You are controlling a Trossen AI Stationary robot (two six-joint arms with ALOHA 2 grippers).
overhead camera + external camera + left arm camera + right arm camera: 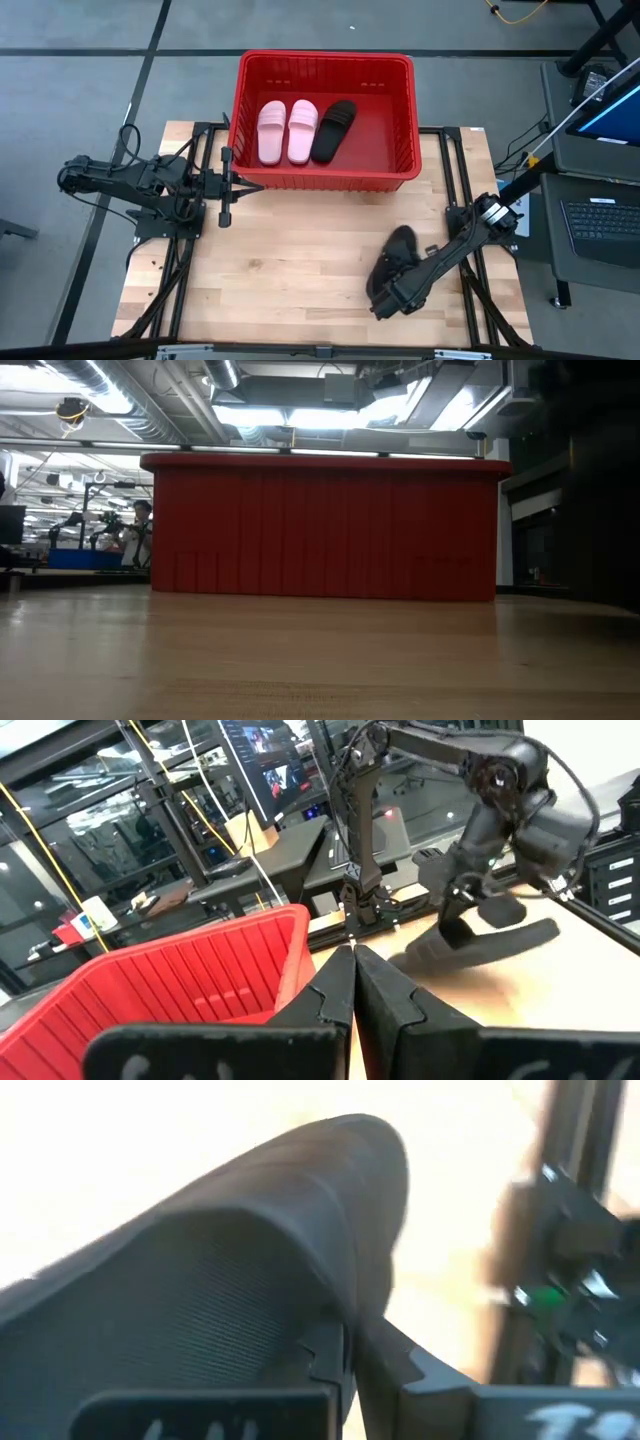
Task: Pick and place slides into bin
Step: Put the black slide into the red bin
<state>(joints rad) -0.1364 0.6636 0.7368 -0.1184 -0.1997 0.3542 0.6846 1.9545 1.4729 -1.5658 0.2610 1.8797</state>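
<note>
- Three slides lie side by side in the red bin (400, 120): two pink slides (287, 131) and one black slide (333, 130), toward its left half.
- Bin sits at the far edge of the wooden surface (300, 260), centred.
- Fourth slide, the black one (395, 262), is at the near right of the surface, pinched by the right end effector (388, 290); right wrist view shows fingers (400, 1365) pressed onto its edge, sole up close.
- Whether that slide is lifted or touching the surface: cannot tell.
- Left end effector (226, 186) hangs just outside the bin's near-left corner, fingers (335, 985) pressed together, holding nothing.
- Person (140, 530) visible in the room behind, low view.
</note>
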